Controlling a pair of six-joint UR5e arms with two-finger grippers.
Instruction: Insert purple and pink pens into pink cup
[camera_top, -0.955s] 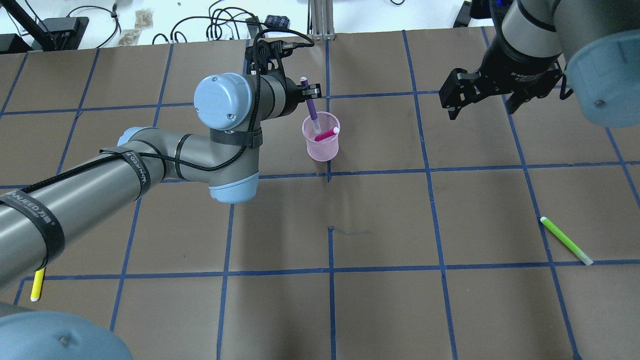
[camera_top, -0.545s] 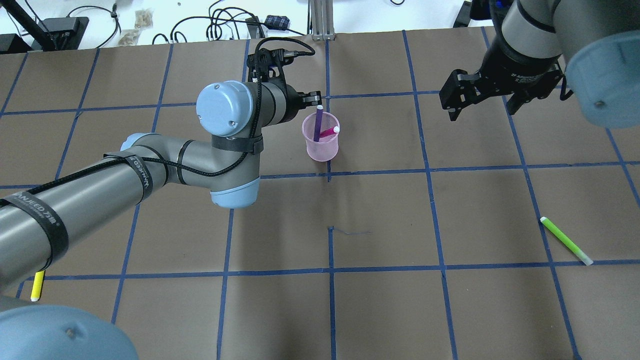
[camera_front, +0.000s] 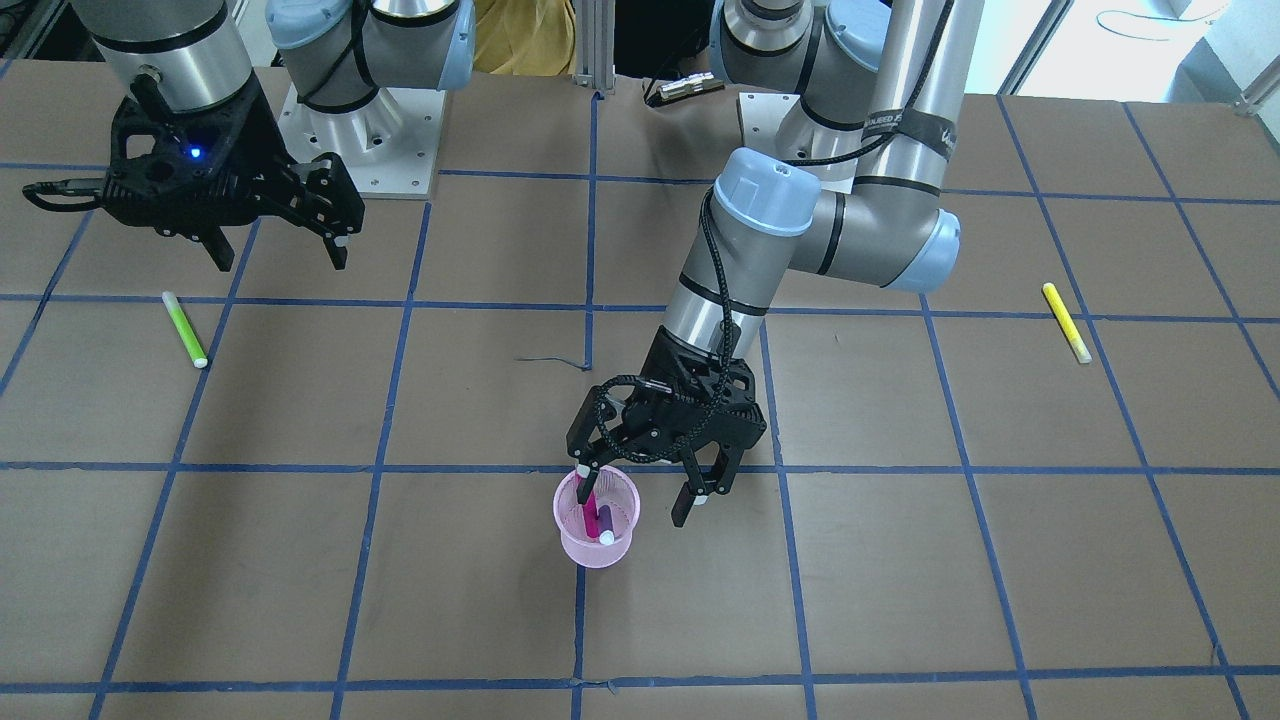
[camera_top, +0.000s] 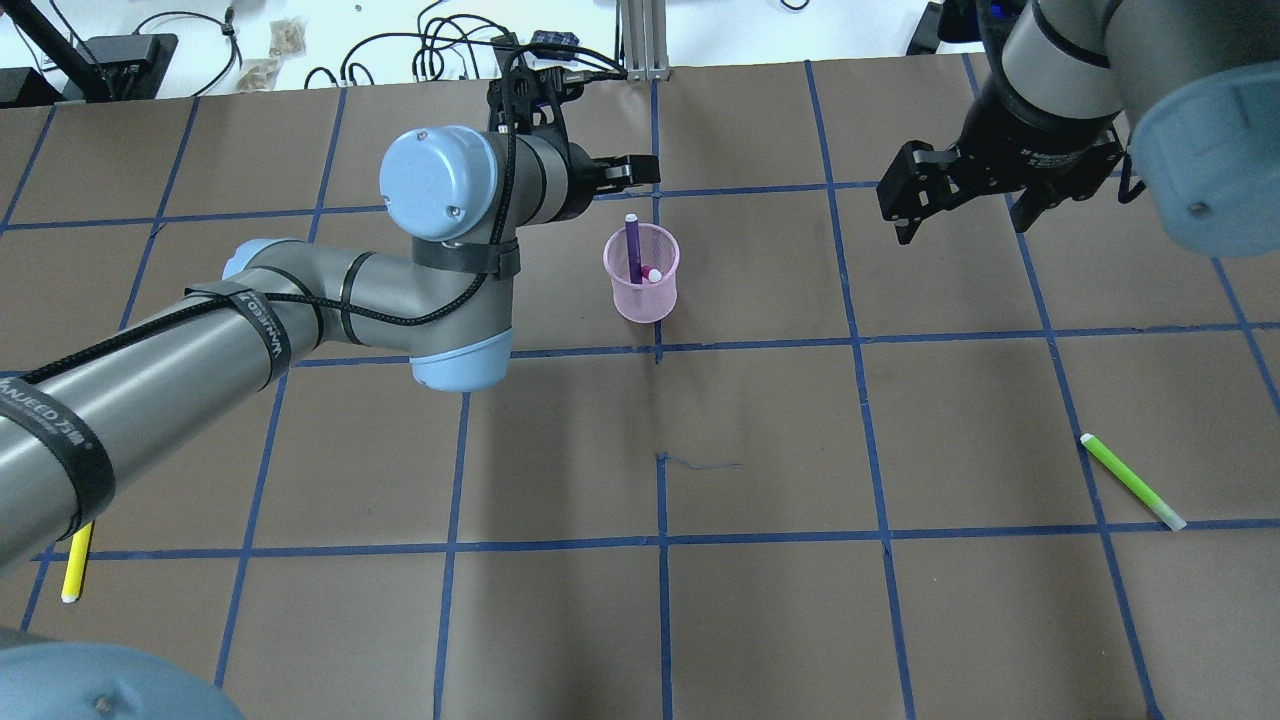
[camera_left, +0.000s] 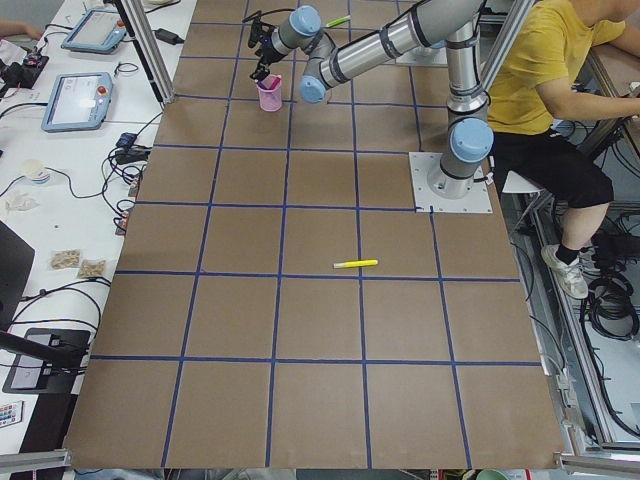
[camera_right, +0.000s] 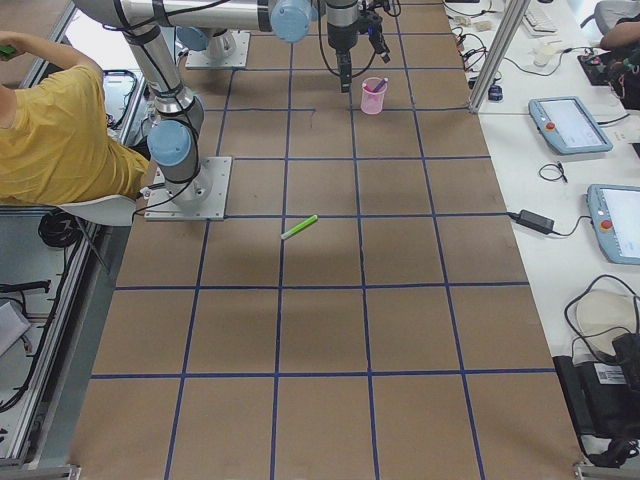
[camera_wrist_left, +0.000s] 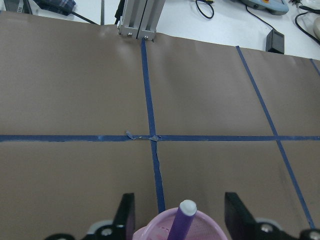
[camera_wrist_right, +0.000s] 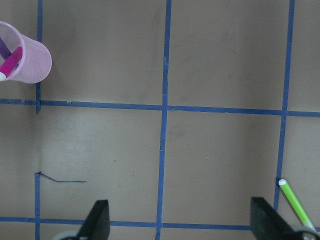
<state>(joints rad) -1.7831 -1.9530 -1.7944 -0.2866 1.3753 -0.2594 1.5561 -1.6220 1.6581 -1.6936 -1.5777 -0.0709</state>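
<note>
The pink cup (camera_top: 641, 285) stands upright near the table's far middle. The purple pen (camera_top: 633, 248) and the pink pen (camera_front: 589, 518) both stand inside it, leaning on the rim. My left gripper (camera_front: 635, 495) is open and empty; it hovers just above and beside the cup, touching neither pen. In the left wrist view the purple pen (camera_wrist_left: 182, 222) rises from the cup (camera_wrist_left: 210, 226) between my spread fingers (camera_wrist_left: 125, 215). My right gripper (camera_top: 955, 215) is open and empty, well off to the cup's right. The right wrist view shows the cup (camera_wrist_right: 31, 65) at top left.
A green pen (camera_top: 1132, 481) lies on the table at the right. A yellow pen (camera_top: 74, 565) lies at the near left, partly under my left arm. An aluminium post (camera_top: 640, 40) stands at the far edge behind the cup. A seated person (camera_left: 560, 60) is beside the robot base.
My left gripper has opened and let go of the purple pen, which dropped into the cup. The gripper is still close to the cup. The pink pen swung from the cup's right rim toward its near side.
</note>
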